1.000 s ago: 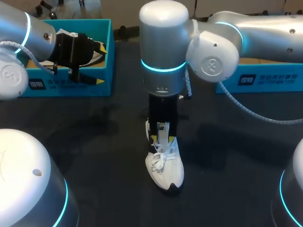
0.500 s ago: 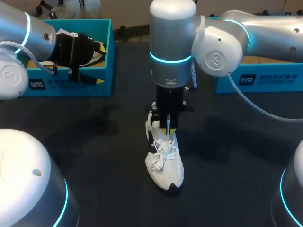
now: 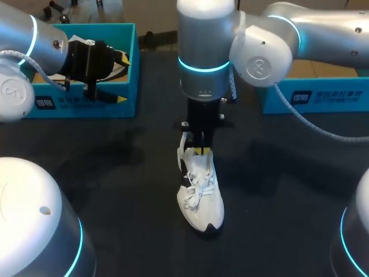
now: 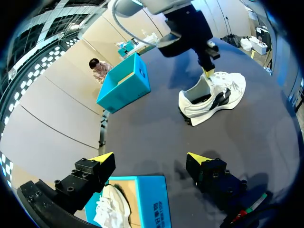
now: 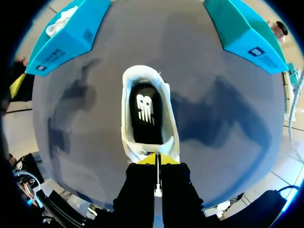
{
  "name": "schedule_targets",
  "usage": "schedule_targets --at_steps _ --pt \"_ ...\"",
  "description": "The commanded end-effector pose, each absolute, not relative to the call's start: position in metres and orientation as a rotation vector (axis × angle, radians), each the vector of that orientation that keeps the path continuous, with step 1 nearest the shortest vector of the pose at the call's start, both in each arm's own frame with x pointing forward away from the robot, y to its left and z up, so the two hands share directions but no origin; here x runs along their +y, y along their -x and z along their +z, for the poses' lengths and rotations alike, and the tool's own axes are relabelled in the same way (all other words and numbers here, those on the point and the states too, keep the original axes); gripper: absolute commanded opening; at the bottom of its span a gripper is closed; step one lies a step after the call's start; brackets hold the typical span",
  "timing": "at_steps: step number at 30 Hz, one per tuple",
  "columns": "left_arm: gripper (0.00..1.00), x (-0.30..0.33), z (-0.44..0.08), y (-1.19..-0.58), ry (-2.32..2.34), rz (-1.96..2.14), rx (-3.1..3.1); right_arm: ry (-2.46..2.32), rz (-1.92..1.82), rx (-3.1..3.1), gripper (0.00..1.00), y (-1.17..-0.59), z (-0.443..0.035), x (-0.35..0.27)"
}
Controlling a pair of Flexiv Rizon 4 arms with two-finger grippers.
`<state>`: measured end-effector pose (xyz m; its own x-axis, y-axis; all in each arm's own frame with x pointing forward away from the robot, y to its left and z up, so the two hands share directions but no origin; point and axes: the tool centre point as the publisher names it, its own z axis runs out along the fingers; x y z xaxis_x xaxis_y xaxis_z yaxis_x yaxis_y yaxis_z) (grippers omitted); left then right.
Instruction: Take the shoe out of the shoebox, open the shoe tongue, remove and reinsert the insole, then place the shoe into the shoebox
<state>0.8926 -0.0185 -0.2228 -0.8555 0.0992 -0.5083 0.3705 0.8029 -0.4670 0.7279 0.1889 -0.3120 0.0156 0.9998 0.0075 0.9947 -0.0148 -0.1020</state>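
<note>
A white laced shoe (image 3: pixel 200 193) stands on the black table, toe toward the front edge. Its opening shows a black insole (image 5: pixel 145 114). My right gripper (image 3: pixel 202 151) points straight down at the shoe's throat and is shut on the top edge of the tongue (image 5: pixel 151 153), its yellow tips pressed together (image 5: pixel 157 159). From the left wrist view the same gripper (image 4: pixel 207 73) meets the tongue above the shoe (image 4: pixel 212 95). My left gripper (image 3: pixel 122 78) hangs open over the left teal shoebox (image 3: pixel 86 105), nothing between its fingers (image 4: pixel 151 159).
A second white shoe (image 4: pixel 114 213) lies in the left shoebox (image 4: pixel 152 199). Another teal box (image 3: pixel 317 98) stands at the back right, also seen beyond the shoe (image 4: pixel 124 85). Both boxes flank the shoe (image 5: pixel 61 40) (image 5: pixel 247 33).
The right gripper's fingers have closed together at the shoe's tongue, and its wrist has shifted a little. The shoe and the left arm have not moved.
</note>
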Motion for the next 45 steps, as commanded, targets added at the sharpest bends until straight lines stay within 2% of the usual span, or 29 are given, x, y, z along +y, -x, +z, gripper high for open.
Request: schedule_targets --at_steps 1,4,7,9,12,14,23,24,25,40,45 --pt "1.00 -0.020 -0.223 -0.893 -0.349 -0.780 2.525 2.154 0.090 -2.150 0.05 -0.735 -0.323 0.191" --pt "1.00 -0.020 -0.223 -0.893 -0.349 -0.780 2.525 2.134 0.103 -2.158 0.07 -0.737 -0.324 0.190" --pt "1.00 -0.020 -0.223 -0.893 -0.349 -0.780 2.525 2.145 0.110 -2.179 0.16 -0.734 -0.312 0.186" --pt "1.00 -0.020 -0.223 -0.893 -0.349 -0.780 2.525 2.139 0.078 -2.203 0.25 -0.734 -0.305 0.183" --pt "1.00 -0.020 -0.223 -0.893 -0.349 -0.780 2.525 2.069 -0.013 -2.275 0.26 -0.737 -0.301 0.178" --pt "1.00 -0.020 -0.223 -0.893 -0.349 -0.780 2.525 1.951 -0.033 -2.390 0.33 -0.741 -0.300 0.180" --pt "1.00 -0.020 -0.223 -0.893 -0.349 -0.780 2.525 1.638 0.010 -2.750 0.44 -0.753 -0.288 0.184" --pt "1.00 -0.020 -0.223 -0.893 -0.349 -0.780 2.525 1.638 0.010 -2.750 0.80 -0.753 -0.288 0.184" --pt "1.00 -0.020 -0.223 -0.893 -0.349 -0.780 2.525 1.638 0.010 -2.750 1.00 -0.753 -0.288 0.184" --pt "1.00 -0.020 -0.223 -0.893 -0.349 -0.780 2.525 1.638 0.010 -2.750 1.00 -0.753 -0.288 0.184" --pt "1.00 -0.020 -0.223 -0.893 -0.349 -0.780 2.525 1.301 -0.016 -2.974 1.00 -0.763 -0.286 0.181"
